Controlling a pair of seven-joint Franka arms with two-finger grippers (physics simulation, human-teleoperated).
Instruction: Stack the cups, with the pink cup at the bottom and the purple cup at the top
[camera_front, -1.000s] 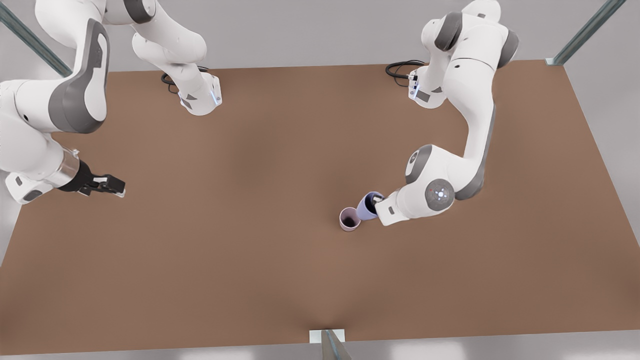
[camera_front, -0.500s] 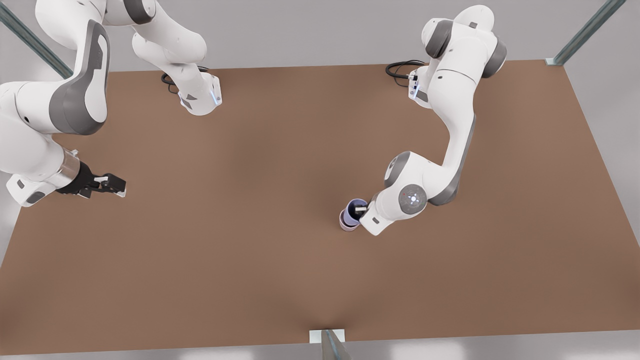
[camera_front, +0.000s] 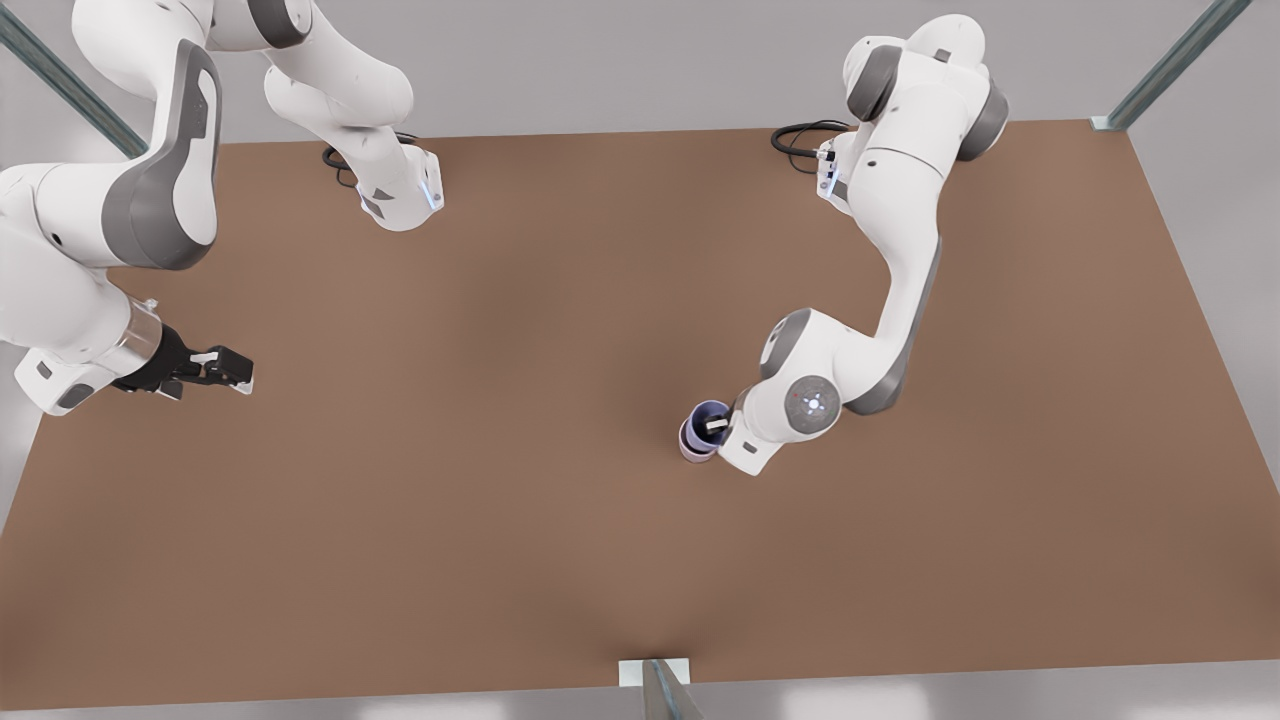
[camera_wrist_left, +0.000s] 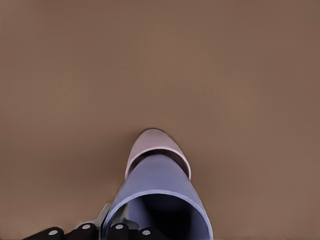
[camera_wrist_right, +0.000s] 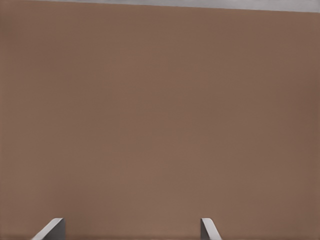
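The purple cup (camera_front: 706, 411) sits tilted in the mouth of the pink cup (camera_front: 689, 446), right of the table's middle in the front view. My left gripper (camera_front: 722, 425) is shut on the purple cup's rim, one finger inside it. In the left wrist view the purple cup (camera_wrist_left: 157, 182) has its base inside the pink cup (camera_wrist_left: 155, 142), which stands on the table. My right gripper (camera_front: 232, 375) waits low over the table at the front view's far left, open with nothing between its fingertips (camera_wrist_right: 52, 227).
The brown table (camera_front: 500, 520) is bare around the cups. Both arm bases (camera_front: 400, 195) and black cables (camera_front: 800, 135) are at the back edge. A metal post (camera_front: 660, 685) stands at the middle of the front edge.
My left gripper carried the purple cup toward the front view's left, over the pink cup, and lowered it into the pink cup's mouth. The right arm barely moved.
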